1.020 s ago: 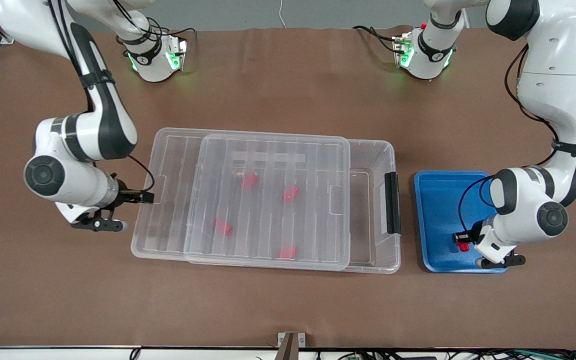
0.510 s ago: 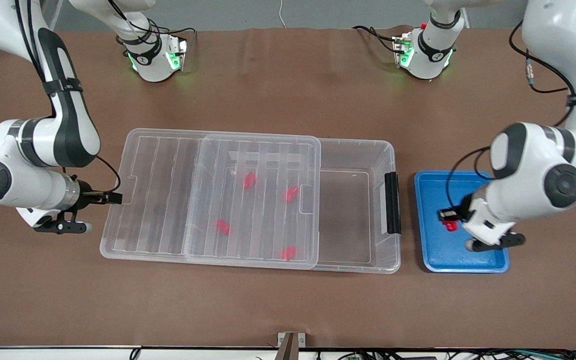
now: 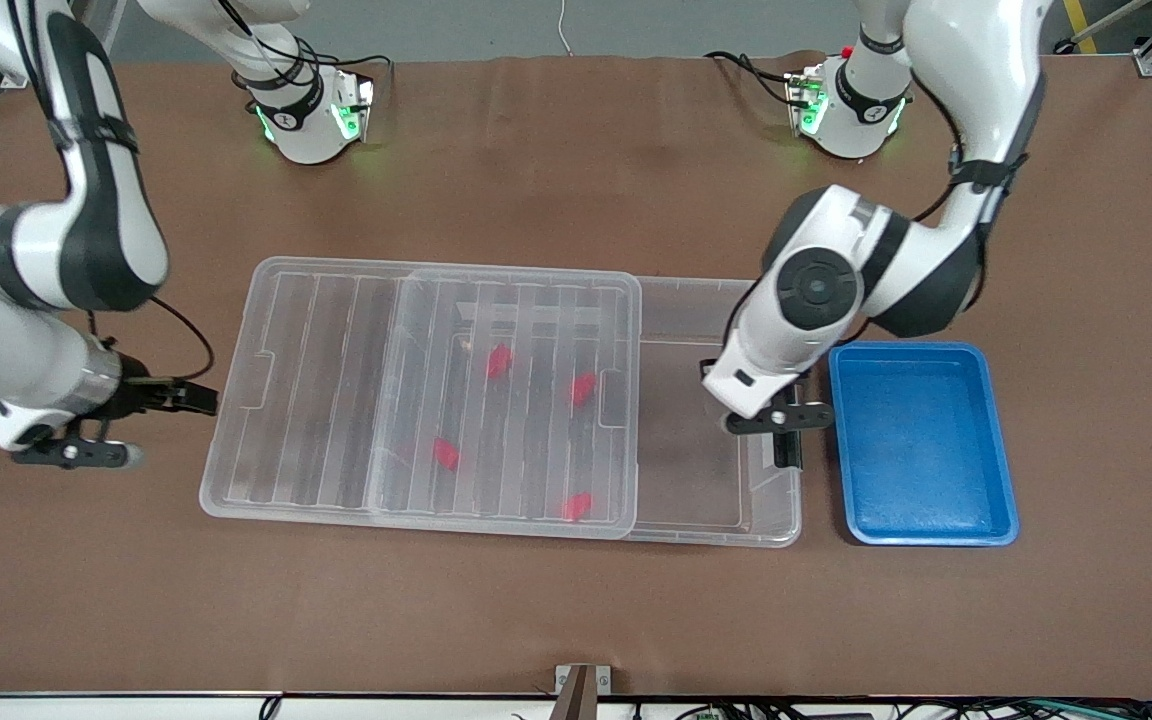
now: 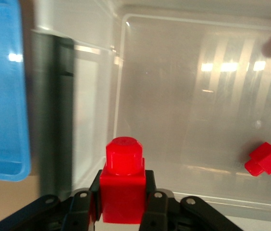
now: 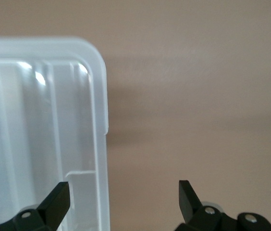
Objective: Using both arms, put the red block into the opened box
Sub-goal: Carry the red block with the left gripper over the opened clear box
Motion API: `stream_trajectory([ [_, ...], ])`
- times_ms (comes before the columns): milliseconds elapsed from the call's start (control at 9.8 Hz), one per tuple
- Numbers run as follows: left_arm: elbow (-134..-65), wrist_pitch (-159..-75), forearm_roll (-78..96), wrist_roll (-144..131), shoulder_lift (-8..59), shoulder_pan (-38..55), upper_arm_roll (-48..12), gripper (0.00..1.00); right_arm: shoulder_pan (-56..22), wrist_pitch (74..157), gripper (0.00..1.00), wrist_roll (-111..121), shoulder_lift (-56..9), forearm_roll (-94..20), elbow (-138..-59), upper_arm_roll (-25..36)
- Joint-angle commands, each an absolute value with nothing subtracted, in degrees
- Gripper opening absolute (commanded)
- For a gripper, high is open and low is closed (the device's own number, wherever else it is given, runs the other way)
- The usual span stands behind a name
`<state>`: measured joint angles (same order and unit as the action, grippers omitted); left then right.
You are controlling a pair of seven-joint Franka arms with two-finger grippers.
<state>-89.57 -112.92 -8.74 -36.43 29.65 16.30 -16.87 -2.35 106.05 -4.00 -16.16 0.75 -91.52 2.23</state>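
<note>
Over box [image 3: 716, 500] uncovered end, left gripper [image 4: 122, 204] clamps red block [image 4: 122, 180]; right gripper [image 5: 124, 197] spread wide beside lid [image 3: 336, 400].

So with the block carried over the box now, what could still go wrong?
The left hand grips the red block above the box rim beside the black latch; released here, it might hit the edge. The lid covers most of the box, leaving a limited gap. The right hand, open, is raised beside the lid, clear of its edge.
</note>
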Motion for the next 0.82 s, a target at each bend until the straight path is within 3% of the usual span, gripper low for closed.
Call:
stream_trajectory([
  [0, -90.2, -118.8, -11.2, -35.6, 36.0, 19.2, -16.5, 0.01, -1.4, 102.3, 1.0, -5.1, -8.1, 1.8, -91.3, 3.8],
  [306, -90.2, -124.4, -13.2, -32.6, 41.4, 19.5, -16.5, 0.01, 0.5, 92.0, 1.0, -18.7, 0.8, 0.9, -90.9, 3.6],
  [510, -90.2, -125.6, -13.2, -28.6, 43.1, 18.8, -16.4, 0.05, 0.5, 85.0, 1.0, -13.9, 3.3, 1.1, -89.0, 3.1],
  [714, -89.9, -126.7, -12.8, -28.5, 44.2, 18.5, -16.1, 0.23, 0.5, 85.0, 1.0, -12.5, 3.7, 0.7, -88.9, 3.5],
])
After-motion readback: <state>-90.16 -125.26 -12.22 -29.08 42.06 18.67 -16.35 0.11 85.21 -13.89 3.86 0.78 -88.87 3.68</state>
